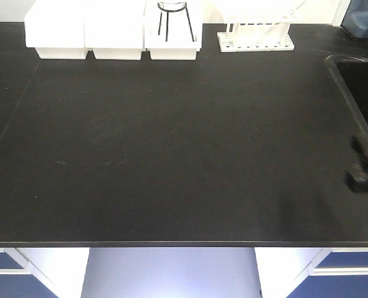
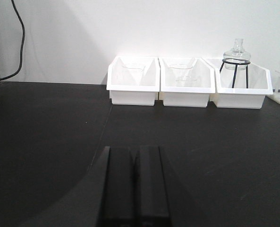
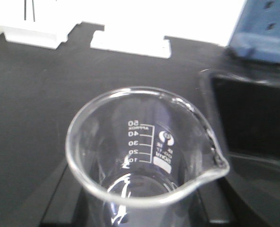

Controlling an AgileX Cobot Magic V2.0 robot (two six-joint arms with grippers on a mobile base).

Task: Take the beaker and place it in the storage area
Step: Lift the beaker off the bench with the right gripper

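beaker (image 3: 144,142), clear glass, pour spout to its right and white graduations from 10 to 50 on its far wall, as seen from my right wrist camera. it stands upright between the two dark jaws of the right gripper (image 3: 137,208), which pinch it low on its wall. whether its base touches the black benchtop (image 3: 40,94) i cannot tell. the sink (image 3: 253,118) lies just to its right. behind it are the white base of the test-tube rack (image 3: 130,45) and a blurred blue object (image 3: 267,28).

front view: i see the right gripper (image 1: 365,162) only as a dark blur at the right edge of the benchtop (image 1: 171,155), beside the near corner of the sink (image 1: 360,81). i cannot make out the beaker there. three white bins (image 1: 115,31) line the far edge, and the test-tube rack (image 1: 255,31) stands to their right.

left wrist view: the left gripper (image 2: 135,156) has its jaws pressed together on nothing, high over the benchtop (image 2: 45,132), well apart from the white bins (image 2: 182,87) it points toward. a glass vessel (image 2: 236,52) on a black wire stand (image 2: 235,71) sits in the rightmost bin. faint glassware shows in the other two. a black cable (image 2: 21,38) hangs against the wall at left.
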